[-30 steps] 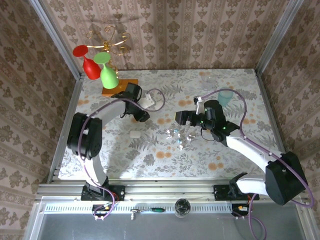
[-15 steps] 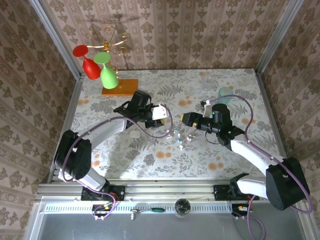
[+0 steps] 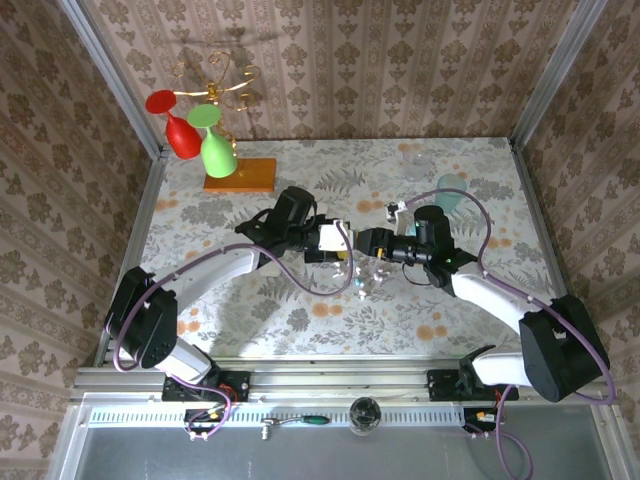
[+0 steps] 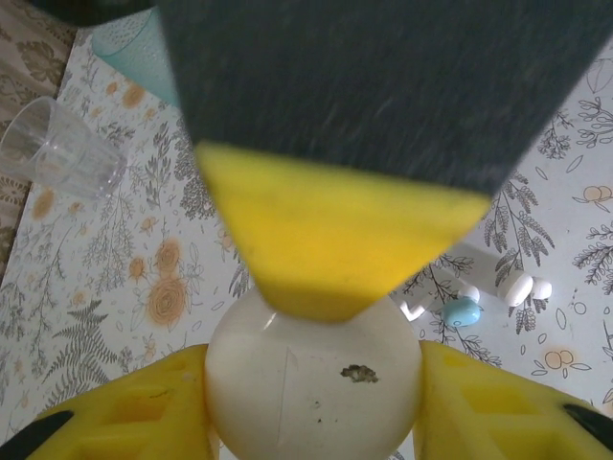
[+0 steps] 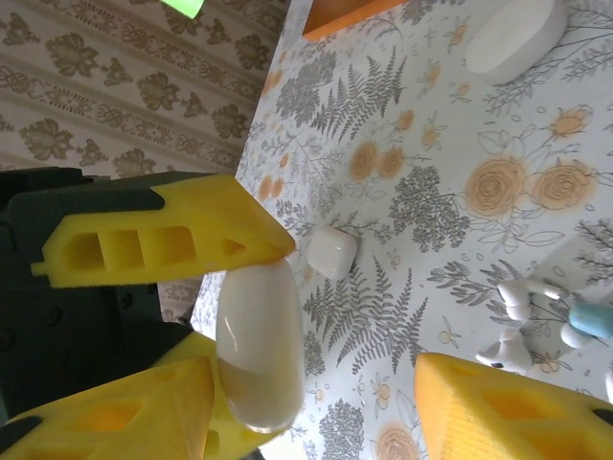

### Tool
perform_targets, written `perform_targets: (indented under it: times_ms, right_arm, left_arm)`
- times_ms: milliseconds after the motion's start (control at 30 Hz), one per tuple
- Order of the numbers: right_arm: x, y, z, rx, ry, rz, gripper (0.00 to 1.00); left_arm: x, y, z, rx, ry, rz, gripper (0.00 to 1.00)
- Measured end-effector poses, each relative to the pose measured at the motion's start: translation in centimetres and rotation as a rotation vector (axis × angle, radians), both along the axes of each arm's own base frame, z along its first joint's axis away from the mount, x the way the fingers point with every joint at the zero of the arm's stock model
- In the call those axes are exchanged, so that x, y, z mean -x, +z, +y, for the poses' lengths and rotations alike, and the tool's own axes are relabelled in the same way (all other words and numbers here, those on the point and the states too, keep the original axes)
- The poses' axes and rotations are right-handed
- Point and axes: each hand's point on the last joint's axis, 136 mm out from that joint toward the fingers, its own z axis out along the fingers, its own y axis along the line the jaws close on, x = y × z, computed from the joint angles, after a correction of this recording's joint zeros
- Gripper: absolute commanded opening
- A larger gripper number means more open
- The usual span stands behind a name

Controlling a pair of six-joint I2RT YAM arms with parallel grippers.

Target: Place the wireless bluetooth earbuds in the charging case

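Left wrist view: there is a small, smooth, light-blue oval lying on the floral table [image 4: 115,287], with pale earbuds [image 4: 414,309] just beside it. It sits apart from the left pincer [image 4: 313,412], which is clamped on the white charging case. The right pincer [image 3: 368,241] has its jaws apart, one finger against that case and only empty air by the other.
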Motion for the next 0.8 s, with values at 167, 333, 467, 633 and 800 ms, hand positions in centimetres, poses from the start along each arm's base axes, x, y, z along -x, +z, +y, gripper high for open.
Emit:
perform_targets:
  times_ms: [167, 333, 467, 633, 800]
  right_arm:
    - [-0.1, 0.1, 0.5, -0.009, 0.014, 0.008, 0.42]
    - [-0.2, 0.4, 1.0, -0.025, 0.035, 0.004, 0.31]
    - [-0.2, 0.6, 1.2, -0.029, 0.045, -0.003, 0.20]
    - [-0.3, 0.9, 1.2, -0.020, 0.047, -0.032, 0.13]
    - [-0.6, 2.1, 0.2, -0.006, 0.014, -0.093, 0.13]
  left_arm:
    - [0.3, -0.1, -0.2, -0.009, -0.016, -0.011, 0.46]
    - [0.3, -0.1, -0.2, -0.010, -0.016, -0.012, 0.46]
    - [0.1, -0.2, -0.1, -0.016, -0.007, -0.017, 0.47]
    - [-0.1, 0.0, -0.2, -0.006, 0.005, -0.020, 0.55]
    - [-0.8, 1.3, -0.7, 0.087, 0.059, -0.002, 0.86]
